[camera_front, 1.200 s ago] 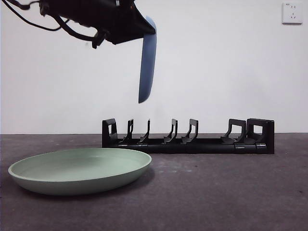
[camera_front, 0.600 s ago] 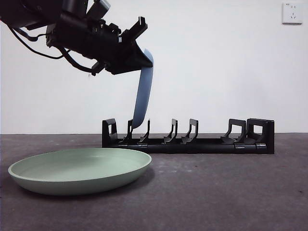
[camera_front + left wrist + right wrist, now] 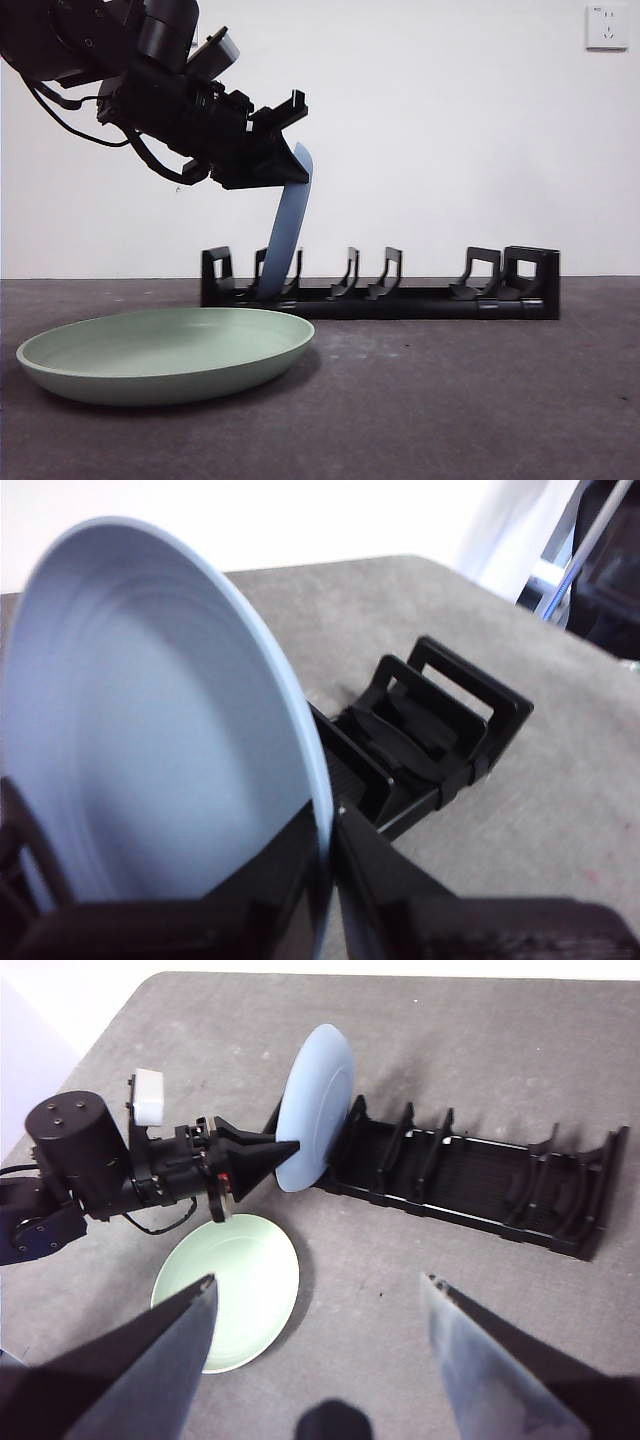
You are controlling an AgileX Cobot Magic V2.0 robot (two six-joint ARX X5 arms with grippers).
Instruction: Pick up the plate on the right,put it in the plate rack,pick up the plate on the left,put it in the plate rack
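My left gripper (image 3: 296, 162) is shut on the upper rim of a pale blue plate (image 3: 287, 228). The plate stands on edge, tilted, with its lower edge down among the prongs near the left end of the black plate rack (image 3: 420, 296). The left wrist view shows the blue plate (image 3: 150, 730) pinched between the jaws, with the rack (image 3: 440, 735) beyond it. A pale green plate (image 3: 165, 352) lies flat on the table in front of the rack's left end. My right gripper (image 3: 320, 1282) hangs open high above the table, looking down on the blue plate (image 3: 315, 1100), the rack (image 3: 470, 1185) and the green plate (image 3: 235, 1290).
The left arm (image 3: 90, 1175) reaches in over the grey table (image 3: 480, 400) from the left. A white wall with a socket (image 3: 607, 26) stands behind the rack. The rack's middle and right slots hold nothing.
The left gripper has come down with the blue plate, whose lower edge went from above the rack into its left slots. The rack has shifted slightly to the left.
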